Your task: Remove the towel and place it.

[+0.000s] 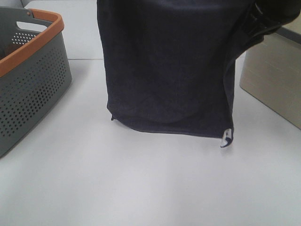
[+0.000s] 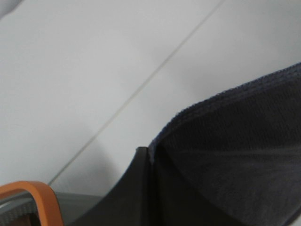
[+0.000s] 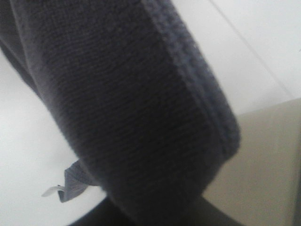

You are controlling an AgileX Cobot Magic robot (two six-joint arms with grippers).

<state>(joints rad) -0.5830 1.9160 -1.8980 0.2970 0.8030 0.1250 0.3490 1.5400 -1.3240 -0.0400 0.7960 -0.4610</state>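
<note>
White tabletop (image 1: 141,188) nearest. Over it hangs the dark navy terry-cloth towel (image 1: 169,70), spread flat, lower hem close to the surface, small white tag (image 1: 226,138) at one lower corner. Left gripper (image 2: 148,157) and right gripper (image 1: 253,22) each pinch its upper edge. Beyond: grey perforated orange-rimmed basket (image 1: 33,80) left, beige box (image 1: 273,80) right.

A staged laundry test bench rather than a home: a bare white worktop (image 1: 141,188), a grey perforated basket (image 1: 33,89) at left, and a beige bin (image 1: 275,80) at right.
</note>
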